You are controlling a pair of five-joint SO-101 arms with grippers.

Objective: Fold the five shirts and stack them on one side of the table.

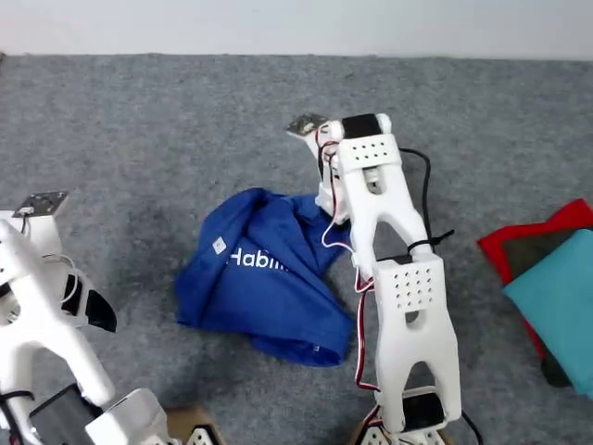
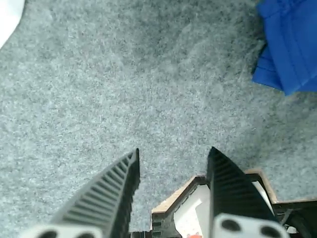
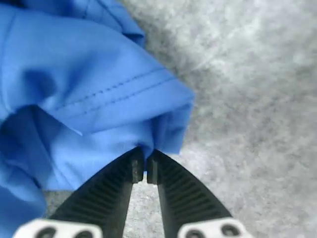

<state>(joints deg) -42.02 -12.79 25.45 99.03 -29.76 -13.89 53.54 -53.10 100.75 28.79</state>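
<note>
The right tool (image 3: pixel 145 166) is pressed together. It looks like it is pinching a bit of the blue shirt (image 3: pixel 99 89) right at the stitched edge. The left tool (image 2: pixel 174 151) is spread wide with nothing in it. It hangs over the bare grey bench (image 1: pixel 139 120), well apart from the shirt.

The blue shirt lies in a crumpled heap in the middle of the bench, not folded yet. At the far right edge a teal cloth (image 1: pixel 556 297) lies on a red cloth (image 1: pixel 528 246). These are likely shirts too.

The shirt looks soft, thin and light. It will flop, bunch up and drag on the fuzzy bench. I think the best places to hold it are the edges and corners, one in each tool, so it can be pulled flat.
</note>
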